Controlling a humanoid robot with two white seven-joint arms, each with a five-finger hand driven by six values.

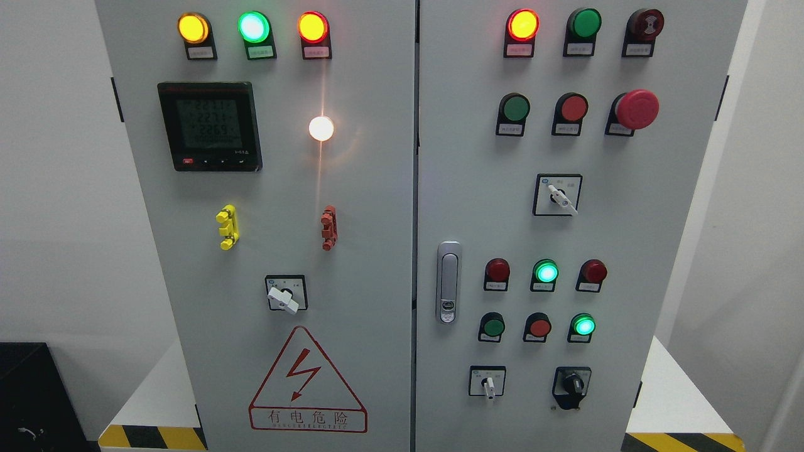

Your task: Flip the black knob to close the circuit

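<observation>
Hands: neither robot hand appears in the head view.
Black knob (572, 383): low on the right door of the grey cabinet (352, 263), right of a white selector switch (488, 386).
Above it: a lit green lamp (584, 326).
Door latch (448, 282): left edge of that door.

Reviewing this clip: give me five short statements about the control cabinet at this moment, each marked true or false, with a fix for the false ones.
1. The black knob sits at the lower right of the right door. True.
2. A robot hand is gripping the black knob. False: no hand is in view.
3. The big red mushroom button is on the left door. False: it is on the right door, upper right.
4. The digital meter on the left door is lit. True.
5. The door handle is at the left edge of the right door. True.
</observation>
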